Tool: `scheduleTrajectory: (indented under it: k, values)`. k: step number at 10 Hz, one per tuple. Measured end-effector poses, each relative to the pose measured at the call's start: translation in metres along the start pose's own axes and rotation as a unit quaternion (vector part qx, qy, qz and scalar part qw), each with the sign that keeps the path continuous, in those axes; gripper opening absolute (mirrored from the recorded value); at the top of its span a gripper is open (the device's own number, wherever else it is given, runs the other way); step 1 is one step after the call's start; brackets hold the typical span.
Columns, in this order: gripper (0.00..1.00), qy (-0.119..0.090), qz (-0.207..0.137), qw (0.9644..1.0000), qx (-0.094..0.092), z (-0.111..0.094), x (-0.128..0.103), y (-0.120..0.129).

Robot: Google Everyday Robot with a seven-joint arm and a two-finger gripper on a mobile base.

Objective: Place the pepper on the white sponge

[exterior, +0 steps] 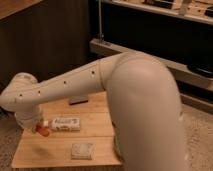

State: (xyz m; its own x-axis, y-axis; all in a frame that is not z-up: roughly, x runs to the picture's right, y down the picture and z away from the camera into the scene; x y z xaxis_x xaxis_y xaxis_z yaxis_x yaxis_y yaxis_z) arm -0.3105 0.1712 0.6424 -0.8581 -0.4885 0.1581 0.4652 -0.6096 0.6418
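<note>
The small red-orange pepper (pixel 43 132) is held above the left side of the wooden table (pixel 60 155), right at the lower end of my gripper (pixel 34 126). The gripper hangs from the white wrist at the far left and holds the pepper. The white sponge (pixel 82 150), a flat whitish square pad, lies near the table's front edge, to the right of the pepper and apart from it. My large white arm crosses the view and hides the right half of the table.
A long white labelled tube (pixel 66 123) lies just right of the pepper, between it and the table's middle. A small dark flat object (pixel 78 100) sits at the table's far edge. Dark shelving stands behind, and speckled floor lies to the right.
</note>
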Motion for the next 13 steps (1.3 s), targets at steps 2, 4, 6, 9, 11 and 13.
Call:
scheduleTrajectory:
  k: [2,4,6,9,11,13]
  values:
    - [0.0,0.0,0.013,0.9999,-0.001,-0.001,-0.02,0.007]
    - [0.0,-0.005,0.03,0.9995,-0.002,-0.004,-0.04,0.017]
    - [0.0,-0.007,0.042,0.9991,-0.001,-0.006,-0.056,0.026]
    - [0.0,-0.009,0.059,0.9981,0.012,-0.009,-0.09,0.038]
    - [0.0,-0.006,0.059,0.9976,0.036,-0.007,-0.102,0.043]
    - [0.0,0.018,0.053,0.9945,0.089,-0.005,-0.111,0.053]
